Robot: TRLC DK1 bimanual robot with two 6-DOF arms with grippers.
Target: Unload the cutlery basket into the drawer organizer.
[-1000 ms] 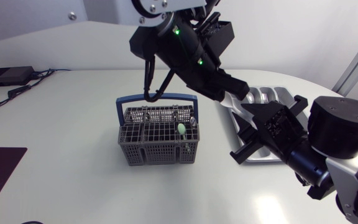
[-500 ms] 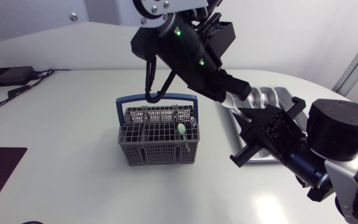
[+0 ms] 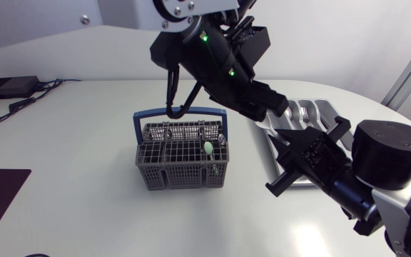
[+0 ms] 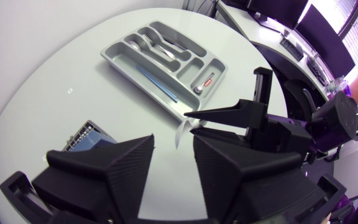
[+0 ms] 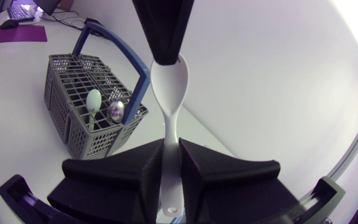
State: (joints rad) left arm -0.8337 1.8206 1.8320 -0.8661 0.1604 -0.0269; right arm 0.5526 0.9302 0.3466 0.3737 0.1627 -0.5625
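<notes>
Right gripper is closed on a white spoon. Both fingers press the slim handle from two sides with no gap showing, and the spoon stands straight out of them, bowl ahead of the fingertips. Left gripper meets the spoon from the opposite end. Its fingers stand apart and the bowl sits edge-on in the gap, nearer one finger, with table visible between it and the other, so this gripper has hold of nothing. The spoon is in the air, clear of the table. It is plain glossy white, with an oval bowl narrowing to a thin stem. The cutlery basket, grey mesh with a blue handle, stands beside and below the right gripper, apart from the spoon. A pale green utensil and a metal spoon stand upright in it. The drawer organizer lies ahead of the left gripper, beyond the spoon, with metal cutlery and a blue stick in separate compartments. In the right wrist view a left finger covers the bowl's tip, and the handle's end shows past the right fingers. From overhead both grippers hide part of the spoon and part of the organizer.
</notes>
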